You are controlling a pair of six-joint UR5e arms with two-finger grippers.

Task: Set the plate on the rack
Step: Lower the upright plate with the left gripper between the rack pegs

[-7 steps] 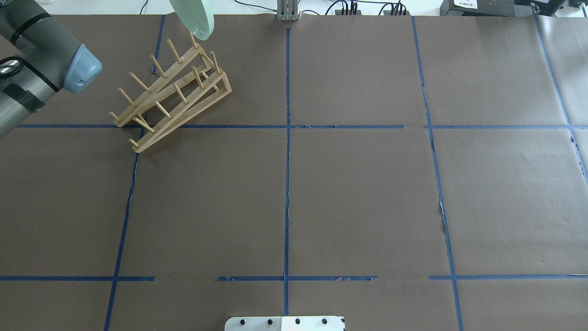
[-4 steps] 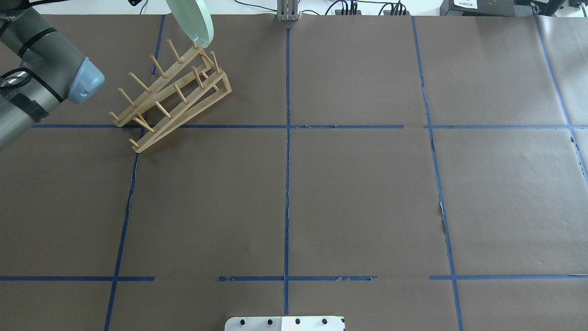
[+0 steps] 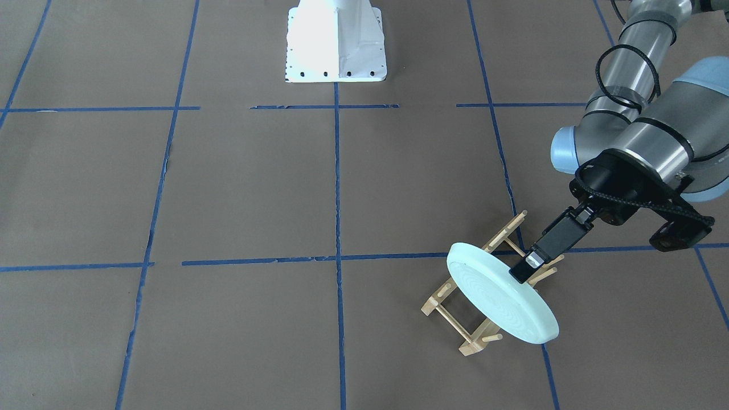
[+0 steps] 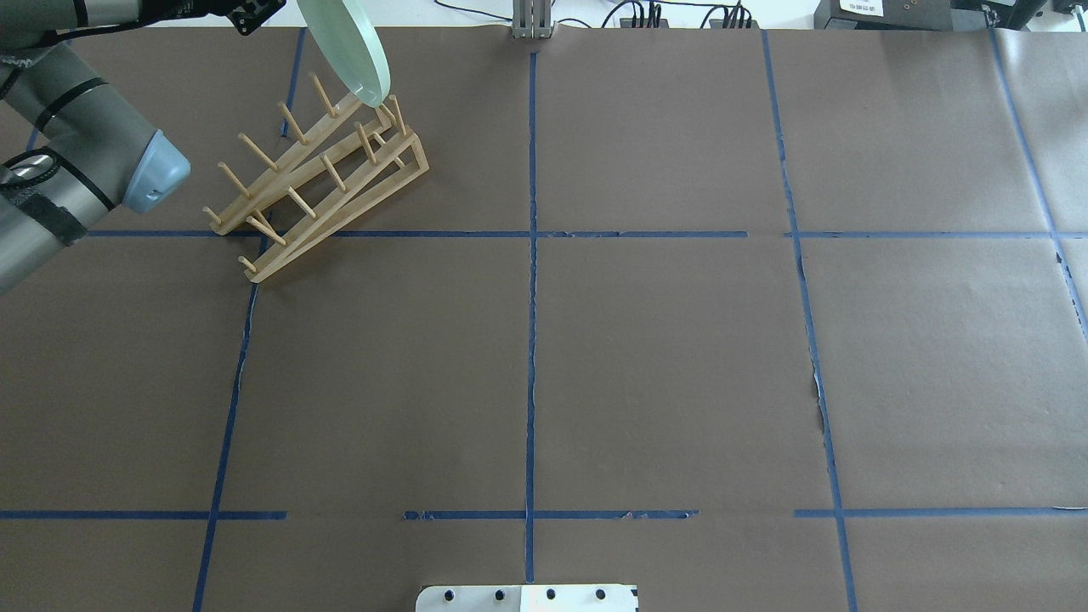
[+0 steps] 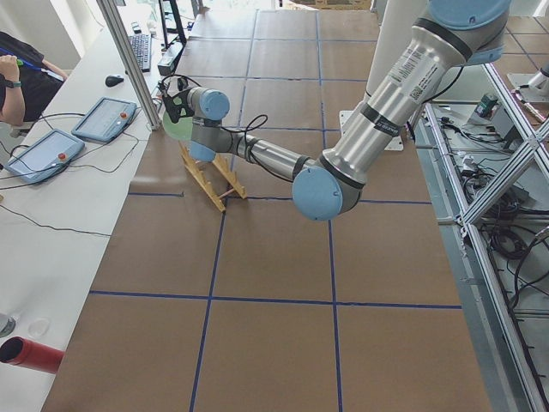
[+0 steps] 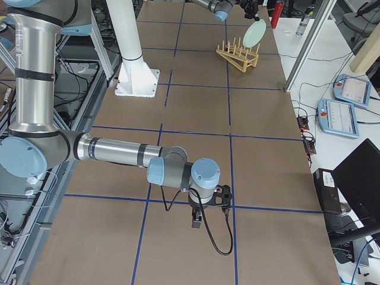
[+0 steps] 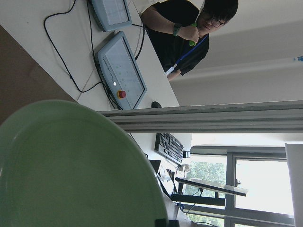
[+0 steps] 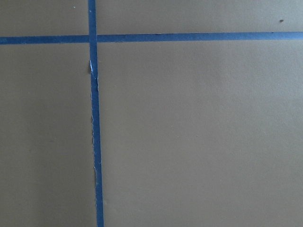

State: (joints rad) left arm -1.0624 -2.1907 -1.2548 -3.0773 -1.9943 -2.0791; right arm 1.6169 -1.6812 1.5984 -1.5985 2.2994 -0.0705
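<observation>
Since the earlier overhead frames the plate [image 4: 344,47] has come down and a little toward the robot's left, so its lower rim now sits among the end pegs of the rack [image 4: 323,174], and the left arm's wrist has come into view at the top edge. Whether rim and pegs touch cannot be told.

The left gripper [image 3: 525,272] has its black fingers [image 3: 555,238] clamped on the plate's upper rim. The plate stands on edge, leaning, with its ringed face turned up toward the front-facing camera. Its long axis in the overhead view runs crosswise to the rack's rails. The rack lies diagonally on the counter [image 4: 680,357], and the plate is over the end farthest from the robot.

The plate is a thick, matte, pale mint disc with a raised rim and faint concentric rings. The rack is light wood: two parallel rails, round upright dowel pegs, thin crossbars. The counter is covered in brown paper crossed by blue tape lines.

The right gripper [image 6: 196,224] hangs low over the counter, well away from the rack; whether its fingers are open or closed cannot be told.
</observation>
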